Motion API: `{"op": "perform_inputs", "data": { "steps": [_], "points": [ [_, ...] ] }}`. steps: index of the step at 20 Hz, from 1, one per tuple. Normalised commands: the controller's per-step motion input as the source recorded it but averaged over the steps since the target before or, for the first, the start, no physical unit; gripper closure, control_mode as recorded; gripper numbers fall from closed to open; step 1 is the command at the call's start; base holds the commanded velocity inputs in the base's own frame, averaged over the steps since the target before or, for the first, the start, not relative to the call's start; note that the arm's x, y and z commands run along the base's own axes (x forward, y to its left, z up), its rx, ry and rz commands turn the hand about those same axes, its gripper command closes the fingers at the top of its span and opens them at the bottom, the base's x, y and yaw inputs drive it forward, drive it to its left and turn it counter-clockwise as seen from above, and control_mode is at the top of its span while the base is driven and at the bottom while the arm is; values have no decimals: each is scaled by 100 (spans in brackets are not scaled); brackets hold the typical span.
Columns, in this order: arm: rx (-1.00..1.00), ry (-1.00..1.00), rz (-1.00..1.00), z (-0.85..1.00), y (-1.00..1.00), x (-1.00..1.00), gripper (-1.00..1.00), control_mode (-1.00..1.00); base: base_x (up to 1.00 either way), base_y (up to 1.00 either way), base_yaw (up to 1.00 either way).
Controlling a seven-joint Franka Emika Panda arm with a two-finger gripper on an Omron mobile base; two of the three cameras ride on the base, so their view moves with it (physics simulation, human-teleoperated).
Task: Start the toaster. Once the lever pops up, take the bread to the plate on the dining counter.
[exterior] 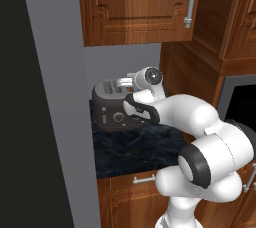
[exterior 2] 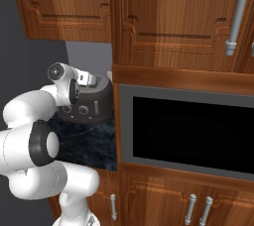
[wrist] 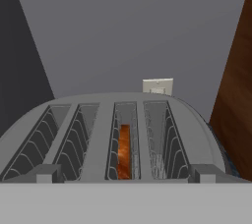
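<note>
Left first: tall grey wall panel [exterior: 50,97], then the toaster [exterior: 112,104] on the small dark marble counter [exterior: 135,147], tucked in the corner under the wood cabinets [exterior: 135,7]. My gripper [exterior: 124,81] sits over the toaster's top, jaws spread fully wide, nothing in them. From the right base view the toaster [exterior 2: 92,103] is just left of the built-in oven [exterior 2: 186,131], and my wrist hides part of it.

Hand view, left to right: four slots in the toaster [wrist: 106,134] — the two left ones look empty, third one holds the bread [wrist: 124,152], fourth empty. The bread sits low in its slot, only a narrow brown-orange edge showing, below the slot rim. White wall outlet [wrist: 158,86] behind on the far wall, wood panel [wrist: 236,95] at right.

Step in hand, by my read: starting the toaster — lever not yet pressed as far as I can judge, though I can't pick out the lever for sure. Two grey tabs at the near edge are my own fingertips.

Handling guess: bread is light, stiff-ish but crumbly, so a gentle pinch across its flat faces near the top edge once it rises. Slot is narrow, wire guides close on both sides — fingers must go in aligned with the slot. Toaster itself is heavy enough to stay put under a downward push, probably.
</note>
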Motion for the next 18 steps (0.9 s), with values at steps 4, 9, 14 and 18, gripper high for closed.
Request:
{"op": "perform_inputs", "data": {
  "steps": [4,9,14,18],
  "points": [
    [0,0,0,0,0,0,-100,-100,0,0,0],
    [0,0,0,0,0,0,-100,-100,0,0,0],
    [0,0,0,0,0,0,-100,-100,0,0,0],
    [0,0,0,0,0,0,-100,-100,0,0,0]
  ]
}}
